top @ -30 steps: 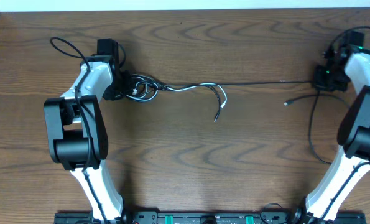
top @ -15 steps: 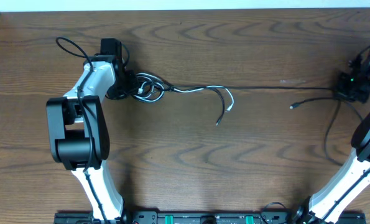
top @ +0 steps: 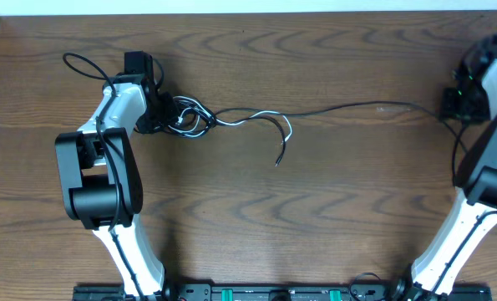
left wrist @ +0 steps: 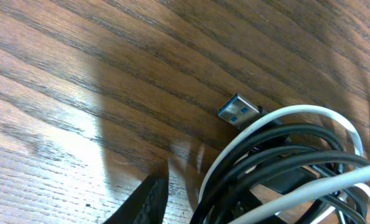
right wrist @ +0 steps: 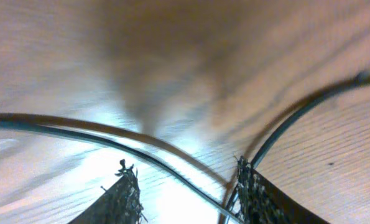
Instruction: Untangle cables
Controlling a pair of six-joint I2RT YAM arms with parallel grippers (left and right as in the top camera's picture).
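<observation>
My left pincer (top: 163, 118) clamps the cable tangle (top: 193, 120) beside a blue USB plug (left wrist: 237, 112). My right pincer (right wrist: 183, 182) stands open, a black cable (right wrist: 110, 147) loose between its fingers.

A dark brown wood-grain worktop (top: 332, 217) is filling nearly the whole overhead view, its grain running in long wavy bands. A white strip (top: 248, 7) is running along its far edge. At the near edge a black rail (top: 273, 293) is carrying small green pieces (top: 227, 294). Light is glaring off the wood in both wrist views.
</observation>
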